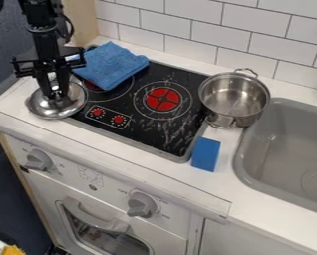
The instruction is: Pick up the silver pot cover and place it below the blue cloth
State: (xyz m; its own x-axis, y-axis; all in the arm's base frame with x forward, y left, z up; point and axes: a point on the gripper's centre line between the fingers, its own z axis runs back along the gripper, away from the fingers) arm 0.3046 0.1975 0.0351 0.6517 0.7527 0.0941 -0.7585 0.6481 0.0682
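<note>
The cooktop (164, 127) is a black glass panel set into the white tabletop (151, 172), with a red round burner mark near its middle and two small red dial marks near its front edge. At its left end in the camera view is the silver pot cover (63, 107), dome up, partly over the cooktop's corner and partly over the tabletop beside it. The black gripper (54, 94) points down right over the cover, its tips at the top of the dome. Whether the jaws are closed on the cover's knob or stand around it, the view cannot tell; no other thing is between them.

The blue cloth (109, 65) lies folded and rumpled over the cooktop's back left corner, above and to the right of the cover in the view. At the cooktop's right edge stands a silver pot (234, 99), upright and uncovered, with a loop handle at the back and another at the front. A blue block (206, 154) lies by the cooktop's front right corner. Farther right of the cooktop is a grey sink (291, 149); behind the cooktop rises a white tiled wall (208, 31). Below its front is a white oven (101, 199) with two grey knobs.
</note>
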